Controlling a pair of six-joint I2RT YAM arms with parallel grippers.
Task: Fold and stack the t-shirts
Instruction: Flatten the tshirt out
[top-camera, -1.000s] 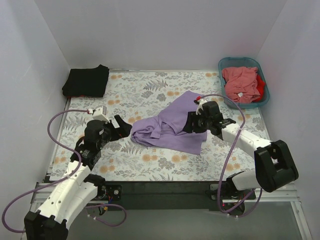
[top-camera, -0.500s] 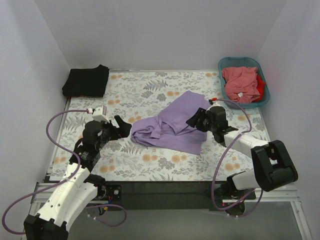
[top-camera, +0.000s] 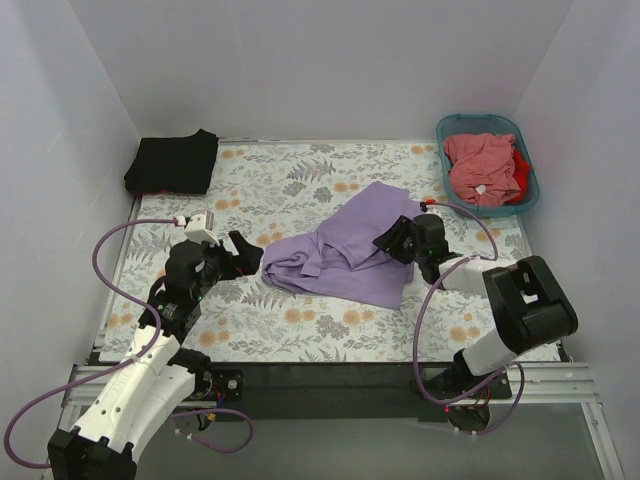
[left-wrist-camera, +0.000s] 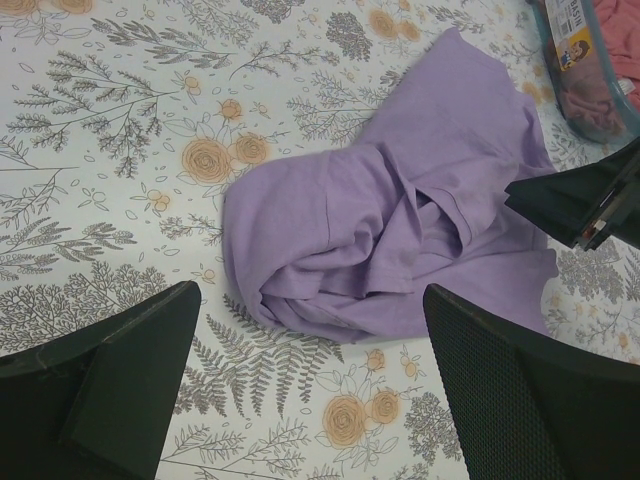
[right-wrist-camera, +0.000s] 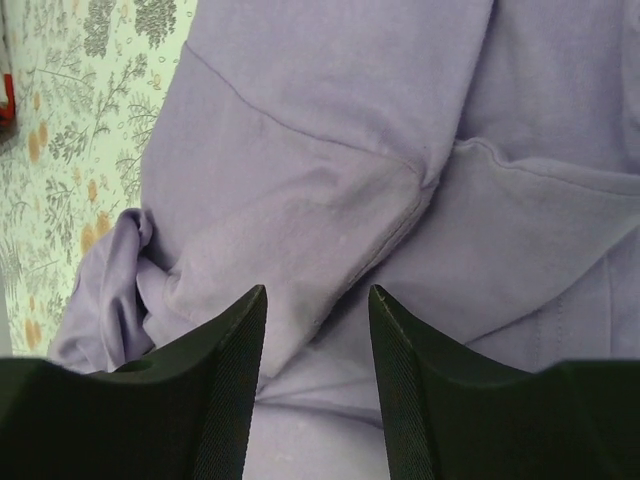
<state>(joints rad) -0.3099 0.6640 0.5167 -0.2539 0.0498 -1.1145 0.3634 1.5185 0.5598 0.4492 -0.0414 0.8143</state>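
A lavender-purple t-shirt (top-camera: 345, 250) lies crumpled in the middle of the floral table; it also shows in the left wrist view (left-wrist-camera: 400, 240) and fills the right wrist view (right-wrist-camera: 330, 180). My right gripper (top-camera: 392, 240) is open, its jaws low over the shirt's right part, a fold and seam between them (right-wrist-camera: 318, 300). My left gripper (top-camera: 245, 255) is open and empty just left of the shirt (left-wrist-camera: 310, 320). A black t-shirt (top-camera: 172, 160) lies folded at the far left corner. Salmon-pink (top-camera: 482, 165) and red (top-camera: 520, 170) shirts lie in the basket.
A teal plastic basket (top-camera: 531, 195) stands at the far right corner. White walls enclose the table on three sides. The floral tablecloth (top-camera: 300, 180) is bare between the black shirt and the basket.
My right gripper has come down lower over the shirt's right part and turned; the cloth lies there as before. The left arm has barely moved.
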